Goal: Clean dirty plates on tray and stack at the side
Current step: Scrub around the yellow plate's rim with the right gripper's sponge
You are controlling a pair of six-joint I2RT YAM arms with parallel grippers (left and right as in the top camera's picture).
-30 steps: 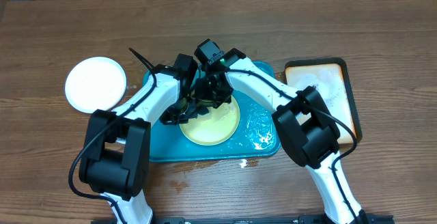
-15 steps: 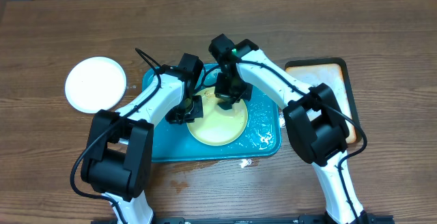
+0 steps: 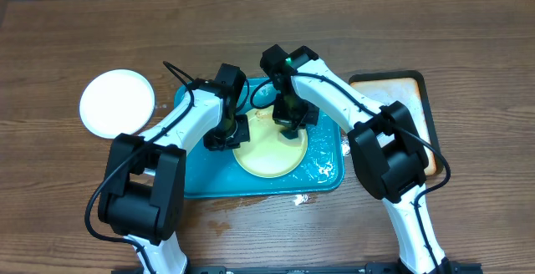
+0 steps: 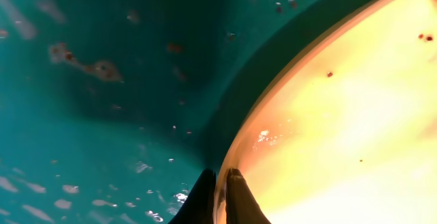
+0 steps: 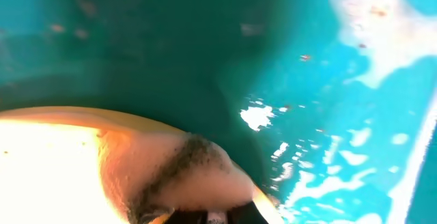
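Shifted rightward since the earlier frame, pale yellow plate [image 3: 272, 153] lies in teal tray [image 3: 326, 132], mid-table: likely stiff, light, soap-slick, best pinched at rim. Left pincer [image 4: 220, 182] nips that rim, closed; right pincer [image 3: 288, 124] clamps sponge [image 5: 171, 176] upon it.

— Where's the teal tray [image 3: 205, 182]?
— In the middle of the tabletop, long sides running along the front edge. It is wet all over, with white foam patches thickest toward its right front corner.
— And the pale yellow-green plate [image 3: 267, 153]?
— Inside the tray, face up, a little right of its centre and nearer the front rim than the back one. It is glossy with water, soapy at its back edge and dotted with small brown specks.
— The white plate [image 3: 117, 103]?
— Off the tray, flat on the bare tabletop near the left edge. It looks clean and lies apart from the tray's left rim.
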